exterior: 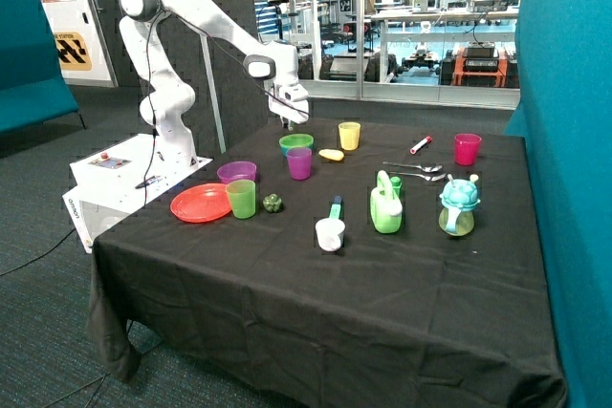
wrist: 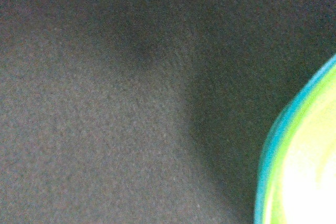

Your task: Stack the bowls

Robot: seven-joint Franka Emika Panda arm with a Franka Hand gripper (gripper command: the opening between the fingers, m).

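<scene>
The lime green bowl (exterior: pixel 296 141) sits nested inside the blue bowl (exterior: pixel 286 151) near the back of the black-clothed table (exterior: pixel 287 284). In the wrist view the green bowl (wrist: pixel 310 171) with the blue rim (wrist: pixel 269 145) around it shows at the frame's edge, and the rest is black cloth. The purple bowl (exterior: pixel 236 171) stands apart, nearer the table's robot-side edge, beside the orange-red plate. My gripper (exterior: pixel 288 122) hangs just above the cloth, behind the nested pair on the robot-base side, with nothing seen in it.
A purple cup (exterior: pixel 299 163) stands right in front of the nested bowls. A green cup (exterior: pixel 241 199) and an orange-red plate (exterior: pixel 196 204) sit by the purple bowl. Farther along are a yellow cup (exterior: pixel 349 136), spoons (exterior: pixel 413 169), a magenta cup (exterior: pixel 467 149) and a green watering can (exterior: pixel 386 207).
</scene>
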